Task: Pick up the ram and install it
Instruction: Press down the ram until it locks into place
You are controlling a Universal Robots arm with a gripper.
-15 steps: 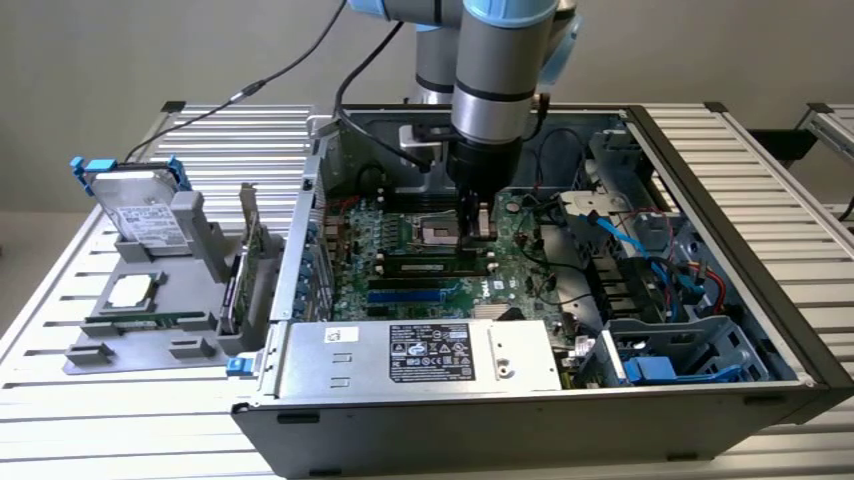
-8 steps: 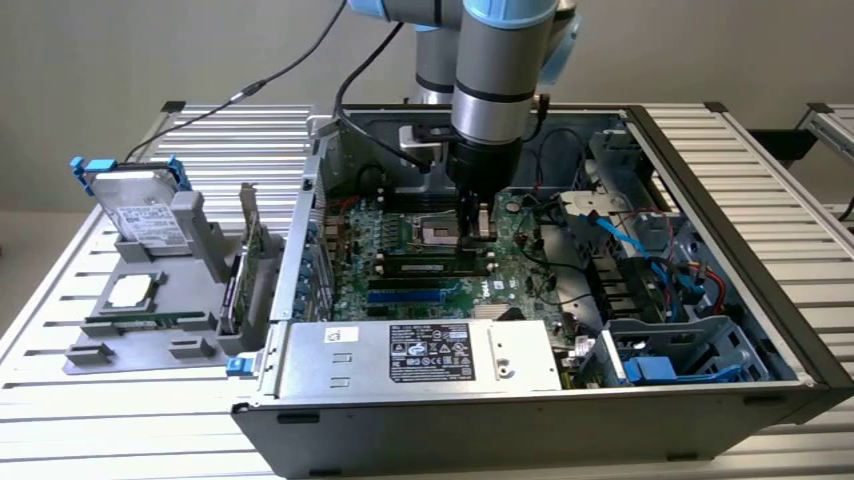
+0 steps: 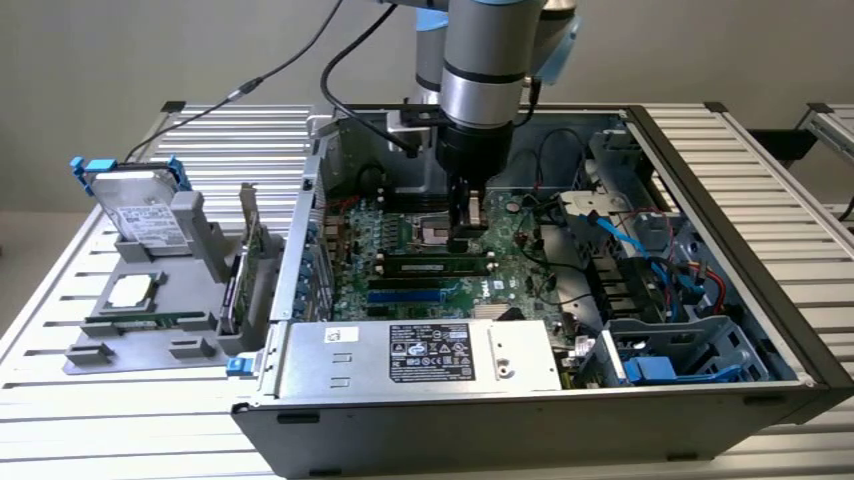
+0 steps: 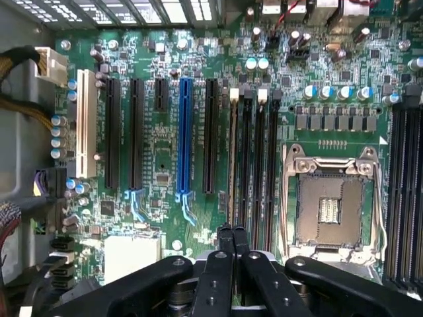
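The ram (image 3: 430,266) stands in one of the long slots of the motherboard (image 3: 527,250), a narrow green stick with black chips along its side, running across the board just in front of the processor socket (image 4: 329,205). The pincer (image 3: 465,238) hangs right above the slot area, near the end of the ram toward the exterior view's right. In the wrist view its black fingers (image 4: 225,241) are pressed together with nothing between them.

The motherboard lies in an open computer case (image 3: 747,200), with a silver power supply (image 3: 427,355) along the near edge and blue and red cables (image 3: 654,265) toward the exterior view's right.

The case rests on a table (image 3: 120,420) of ribbed, pale aluminium slats. Beside the case, on the exterior view's left, a grey holder (image 3: 147,340) carries a hard drive (image 3: 134,210) and an upright expansion card (image 3: 247,260). Behind the table is a plain pale wall (image 3: 107,50).
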